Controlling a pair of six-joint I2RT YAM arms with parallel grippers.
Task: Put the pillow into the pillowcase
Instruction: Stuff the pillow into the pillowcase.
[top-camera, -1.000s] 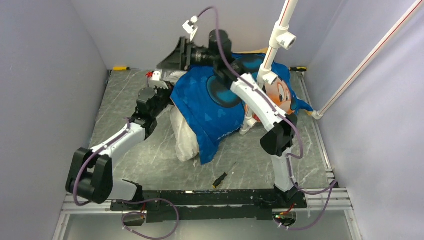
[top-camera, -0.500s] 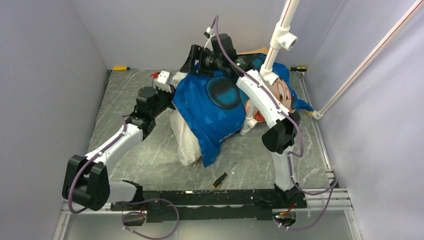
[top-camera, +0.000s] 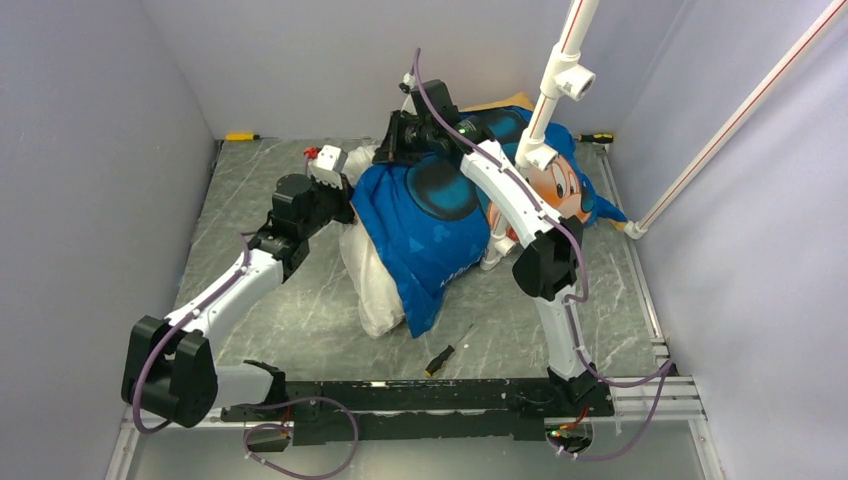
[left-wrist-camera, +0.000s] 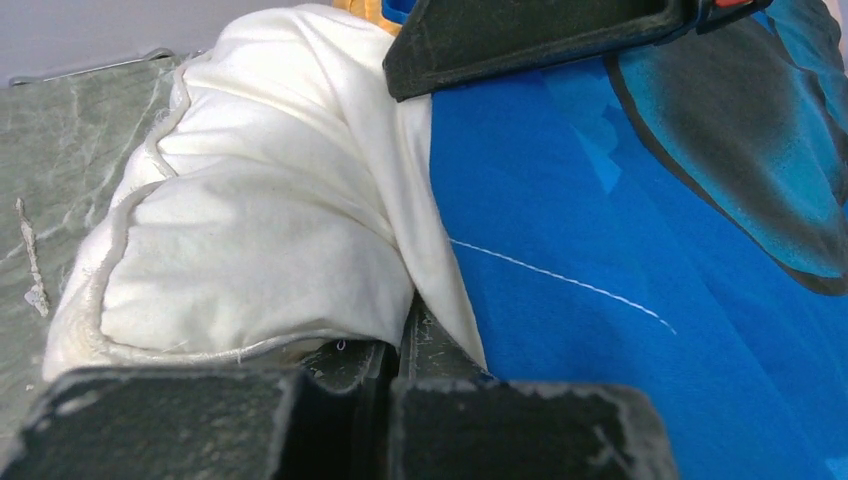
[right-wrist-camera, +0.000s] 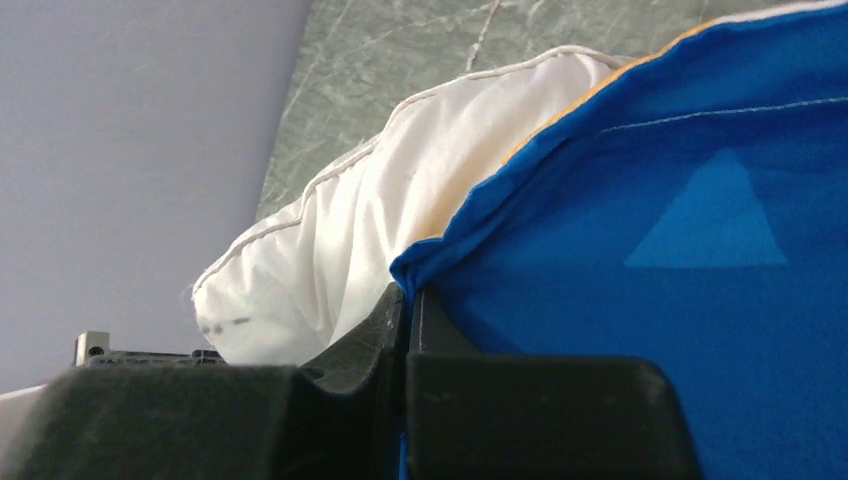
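The blue pillowcase lies over the white pillow at mid-table, the pillow bulging out along its left side. My left gripper sits at that left edge. In the left wrist view it is shut, with a fold of the pillow running into it right beside the pillowcase. My right gripper reaches over to the case's far left corner. There it is shut on the hem of the pillowcase, with the pillow puffing out just beyond.
A small screwdriver lies on the marble table near the front. Yellow-handled tools lie at the back left and back right. A white pole rises over the case. Grey walls close in on three sides.
My right gripper came down to the pillowcase's far left corner and shut on its hem. The left gripper stayed shut and shifted slightly.
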